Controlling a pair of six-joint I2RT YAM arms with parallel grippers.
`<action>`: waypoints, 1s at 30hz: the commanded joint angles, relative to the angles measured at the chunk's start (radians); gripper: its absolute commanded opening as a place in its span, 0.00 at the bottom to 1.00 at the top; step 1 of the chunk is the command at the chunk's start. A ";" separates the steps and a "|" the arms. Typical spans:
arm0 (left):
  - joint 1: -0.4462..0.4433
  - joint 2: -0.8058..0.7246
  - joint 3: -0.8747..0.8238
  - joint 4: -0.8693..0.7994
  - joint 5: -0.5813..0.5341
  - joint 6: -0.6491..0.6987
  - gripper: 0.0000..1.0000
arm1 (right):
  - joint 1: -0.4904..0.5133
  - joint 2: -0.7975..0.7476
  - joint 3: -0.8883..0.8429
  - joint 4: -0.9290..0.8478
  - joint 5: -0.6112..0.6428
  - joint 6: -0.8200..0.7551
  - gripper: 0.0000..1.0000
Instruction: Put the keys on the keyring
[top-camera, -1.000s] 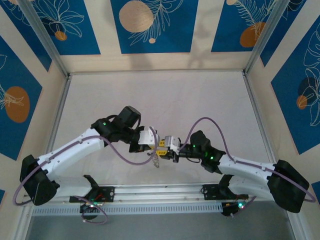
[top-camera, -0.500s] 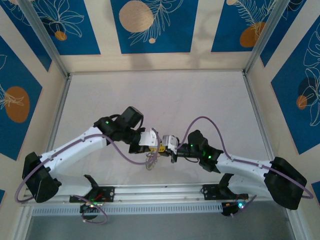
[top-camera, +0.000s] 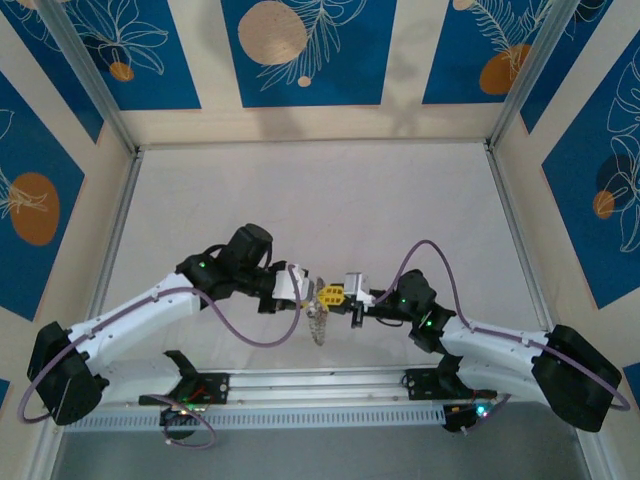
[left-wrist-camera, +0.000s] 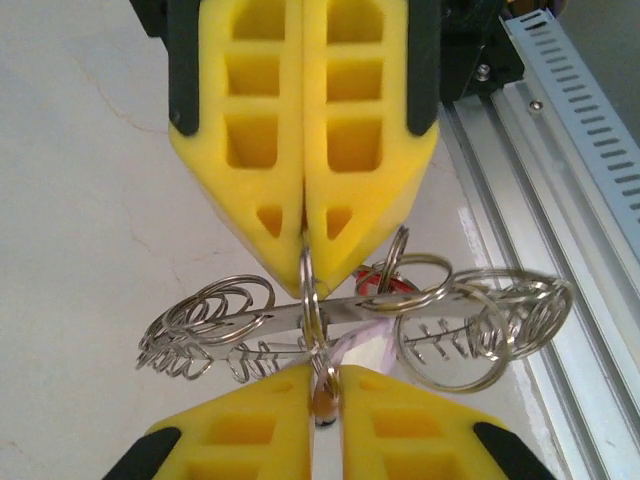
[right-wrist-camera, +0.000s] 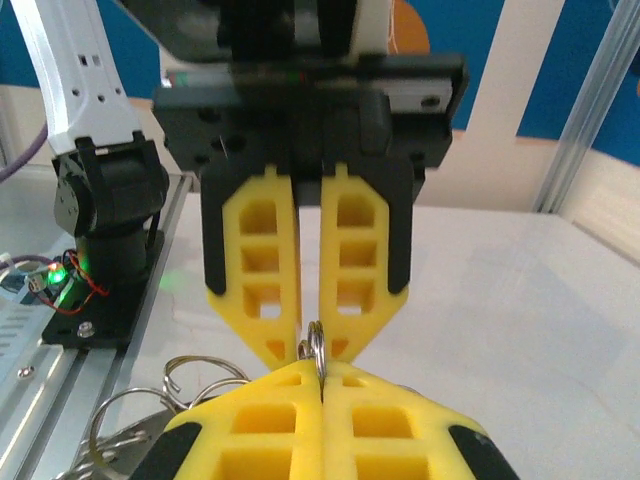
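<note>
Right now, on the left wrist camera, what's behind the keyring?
A bit of red tag shows over the keyring and the end of a pale lilac key under it. The keyring and the yellow jaws cover the rest of both.

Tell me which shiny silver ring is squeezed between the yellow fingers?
The small upright silver wire ring in the middle: yellow fingertips pinch it edge-on, while the wider round rings and leaf-shaped loops hang free.
</note>
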 joint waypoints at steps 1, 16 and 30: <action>0.011 -0.021 -0.018 0.078 0.061 -0.022 0.14 | -0.005 -0.012 0.002 0.081 -0.027 0.017 0.00; 0.023 -0.071 -0.029 0.122 0.103 -0.057 0.13 | -0.002 0.037 0.015 0.092 -0.040 0.015 0.00; 0.026 -0.029 -0.021 0.108 0.136 -0.054 0.11 | -0.002 0.038 0.020 0.093 -0.050 0.011 0.00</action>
